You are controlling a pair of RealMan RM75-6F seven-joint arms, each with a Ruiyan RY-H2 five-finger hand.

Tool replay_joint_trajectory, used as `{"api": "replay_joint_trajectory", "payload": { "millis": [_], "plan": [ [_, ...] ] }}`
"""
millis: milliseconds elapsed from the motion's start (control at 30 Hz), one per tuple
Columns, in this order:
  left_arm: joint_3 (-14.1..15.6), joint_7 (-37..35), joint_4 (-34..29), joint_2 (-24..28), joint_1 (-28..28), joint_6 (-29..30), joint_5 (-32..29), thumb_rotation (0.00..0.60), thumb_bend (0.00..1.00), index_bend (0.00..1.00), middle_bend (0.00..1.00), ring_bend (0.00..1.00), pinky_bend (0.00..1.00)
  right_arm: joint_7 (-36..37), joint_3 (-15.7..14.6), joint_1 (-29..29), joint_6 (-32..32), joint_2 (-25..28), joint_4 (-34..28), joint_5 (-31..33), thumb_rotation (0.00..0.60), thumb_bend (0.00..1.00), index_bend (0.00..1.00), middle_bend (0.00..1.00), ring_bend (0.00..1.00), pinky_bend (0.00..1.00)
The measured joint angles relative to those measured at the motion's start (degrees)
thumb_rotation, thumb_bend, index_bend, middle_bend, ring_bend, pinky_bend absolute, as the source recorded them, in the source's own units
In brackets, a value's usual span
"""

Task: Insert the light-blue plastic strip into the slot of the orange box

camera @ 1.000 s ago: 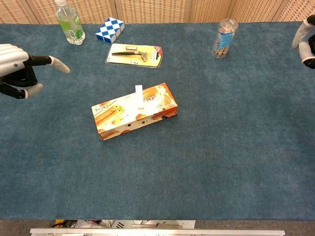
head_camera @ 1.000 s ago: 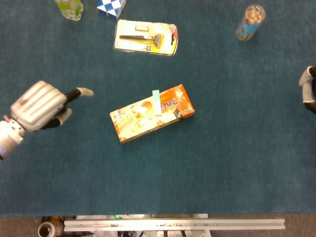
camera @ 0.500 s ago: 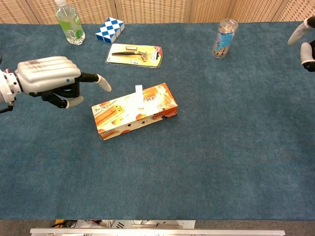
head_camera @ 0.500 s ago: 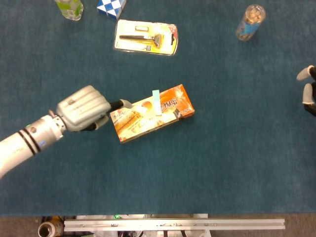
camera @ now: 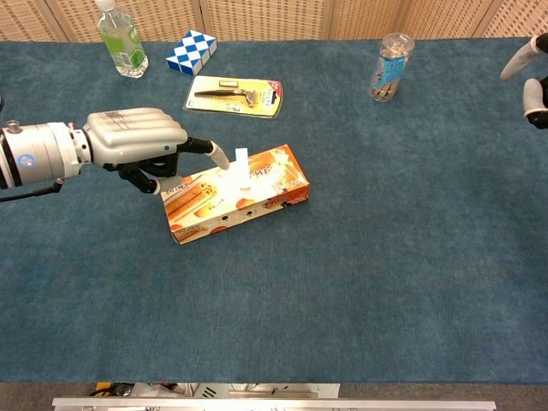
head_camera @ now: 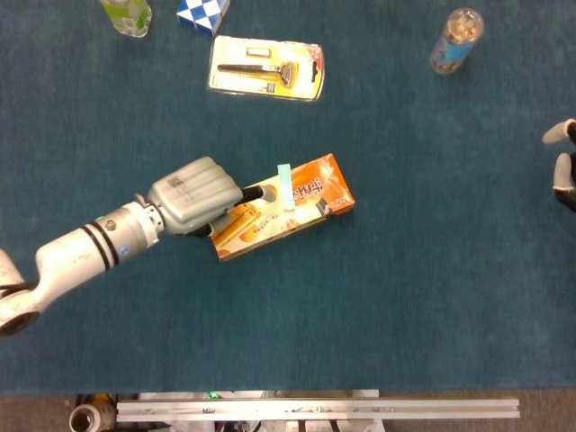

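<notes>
The orange box (head_camera: 292,216) (camera: 257,199) lies at an angle in the middle of the blue table. The light-blue plastic strip (head_camera: 285,186) (camera: 241,164) lies flat across its top face. My left hand (head_camera: 193,195) (camera: 137,137) hovers over the box's left end. One finger reaches toward the strip and stops just short of it, and the hand holds nothing. My right hand (head_camera: 562,166) (camera: 533,81) sits at the far right edge, partly cut off, fingers apart and empty.
Behind the box lies a packaged razor (head_camera: 265,69) (camera: 234,94). A blue-white cube (head_camera: 200,13) (camera: 190,51) and a green bottle (head_camera: 126,13) (camera: 120,43) stand at the back left. A clear jar (head_camera: 456,40) (camera: 390,67) stands at the back right.
My left hand has swept right from the table's left side to above the box's left end, its extended finger now near the strip. Box, strip and right hand stay put.
</notes>
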Motion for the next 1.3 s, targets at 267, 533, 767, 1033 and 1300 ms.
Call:
{"api": "replay_joint_trajectory", "payload": {
  "millis": [267,533,767,1033,1300],
  "plan": [
    [-1.1,4.3,0.2,-2.5,-3.1,-5.7,-6.3,0.6,0.74,0.2,1.0,1.0,1.0,0.8,0.5,-0.5,-0.5,0.3,0.4,0.1,0.6,0.57,0.42,0.97,1.0,1.0],
    [-1.3,7.7,0.4,-3.5,-4.2,-7.8,-10.2,0.6,0.74,0.2,1.0,1.0,1.0,1.6,1.0,-1.1,-0.7,0.8,0.6,0.0,0.6,0.57,0.42,0.97,1.0,1.0],
    [-0.9,10.2,0.4,-4.1,-5.1,-9.8,-13.2,0.6,0.74,0.19,1.0,1.0,1.0,2.0,1.4,-1.5,-0.8,1.2,0.6,-0.2,0.6,0.58,0.41,0.97,1.0,1.0],
    [-0.4,12.3,0.2,-4.6,-5.6,-10.3,-15.2,0.6,0.74,0.19,1.0,1.0,1.0,2.1,1.7,-1.8,-0.9,1.2,0.7,-0.2,0.6,0.57,0.4,0.97,1.0,1.0],
    [-0.2,12.6,-0.2,-4.5,-5.8,-9.7,-15.8,0.6,0.74,0.19,1.0,1.0,1.0,1.8,1.9,-2.1,-1.0,1.2,0.5,-0.3,0.6,0.58,0.4,0.97,1.0,1.0]
  ]
}}
